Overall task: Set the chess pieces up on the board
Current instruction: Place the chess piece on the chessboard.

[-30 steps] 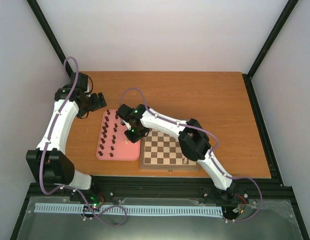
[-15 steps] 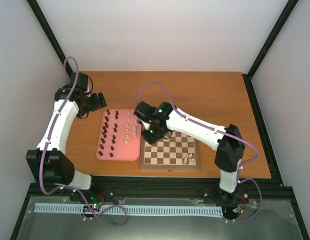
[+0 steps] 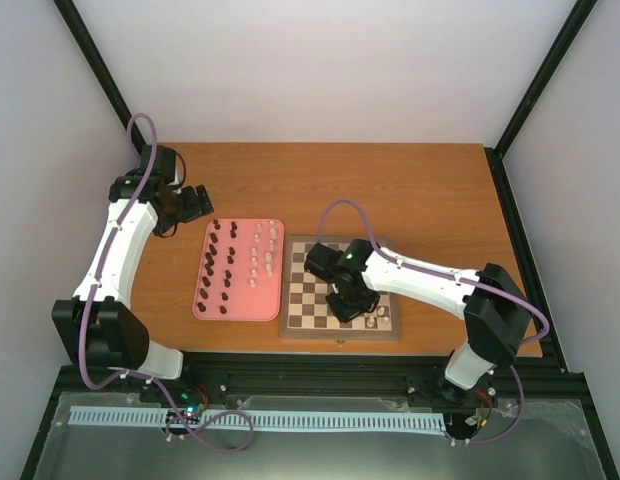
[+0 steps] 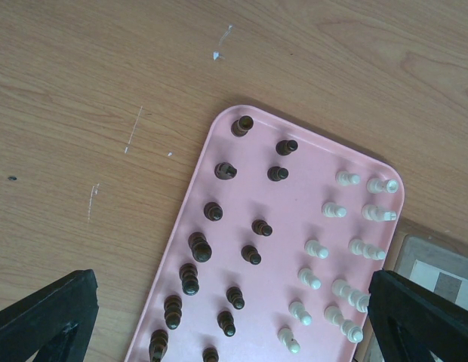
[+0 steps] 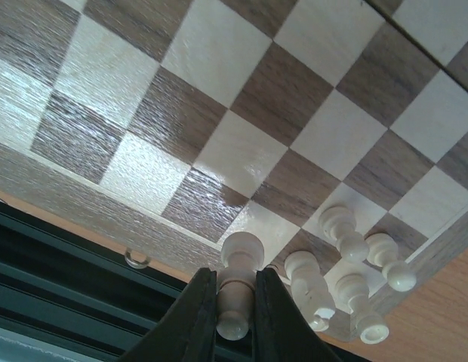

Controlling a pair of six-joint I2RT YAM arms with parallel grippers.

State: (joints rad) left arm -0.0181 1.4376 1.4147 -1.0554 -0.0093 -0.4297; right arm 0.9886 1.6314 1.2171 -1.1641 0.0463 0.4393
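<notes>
A black rail point(image 3: 320, 362) runs along the desk's point(image 3: 430, 190) near edge. Just behind it lies the board point(image 3: 290, 329). Over its near right corner the right gripper point(image 5: 235, 308) is clenched on a white piece point(image 5: 241, 250), beside a few more white pieces point(image 5: 341, 227). Left of the board, a pink tray point(image 3: 266, 311) holds rows of dark pieces point(image 4: 213, 212) and white ones point(image 4: 315, 248). Beyond its far left corner the left gripper point(image 3: 197, 203) hangs spread and empty over scuffed wood. White walls point(image 3: 320, 70) and black posts point(image 3: 100, 75) close the room.
</notes>
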